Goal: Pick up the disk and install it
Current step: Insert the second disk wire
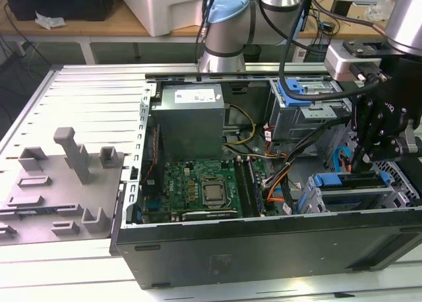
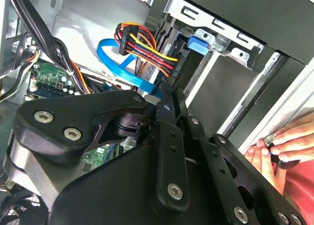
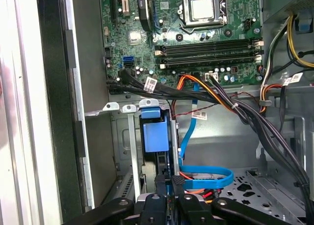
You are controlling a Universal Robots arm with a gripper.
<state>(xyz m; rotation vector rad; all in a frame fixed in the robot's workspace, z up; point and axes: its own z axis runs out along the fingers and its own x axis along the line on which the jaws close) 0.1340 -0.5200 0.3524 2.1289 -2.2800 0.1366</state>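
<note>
The disk (image 1: 351, 181), dark with a blue carrier bracket, stands on edge in the grey drive cage (image 1: 356, 200) at the front corner of the open computer case, on the exterior view's right. My gripper (image 1: 362, 162) hangs straight above it. In the first wrist view the black fingertips (image 3: 161, 182) sit close together on the thin blue edge of the disk (image 3: 153, 135), which runs down into the cage slot. The gripper (image 3: 169, 183) is shut on the disk. In the second wrist view the gripper (image 2: 164, 99) hides the disk behind its black linkage.
Blue data cable (image 3: 206, 178) and orange-black power wires (image 3: 211, 90) lie close beside the slot. The motherboard (image 1: 198, 190) and power supply (image 1: 191, 117) fill the case. A second cage with a blue tab (image 1: 293, 91) stands behind. A person's hands hold a small dark thing beyond the case's outer edge.
</note>
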